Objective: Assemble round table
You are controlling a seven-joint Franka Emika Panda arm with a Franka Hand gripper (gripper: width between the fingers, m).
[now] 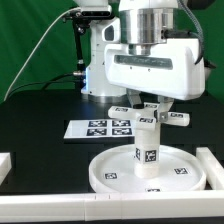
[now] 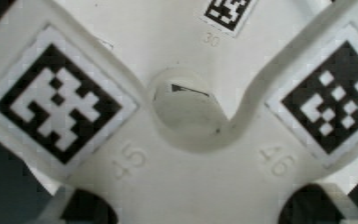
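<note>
The round disc (image 1: 118, 172) lies flat on the table at the front. The short cylindrical leg (image 1: 147, 145) stands upright on its hub. The cross-shaped base (image 1: 178, 118) sits level on top of the leg, its arms carrying tags. My gripper (image 1: 150, 106) comes straight down onto the base's middle. In the wrist view the base (image 2: 185, 110) fills the picture, with two tagged arms and a round centre. My gripper (image 2: 197, 206) has its dark fingertips (image 2: 73, 206) pressed against either side of the base's white body, shut on it.
The marker board (image 1: 98, 128) lies flat behind the disc, toward the exterior view's left. White straight rails stand at the exterior view's left edge (image 1: 5, 165) and right edge (image 1: 214, 168). The arm's base (image 1: 95, 50) and a green backdrop are behind.
</note>
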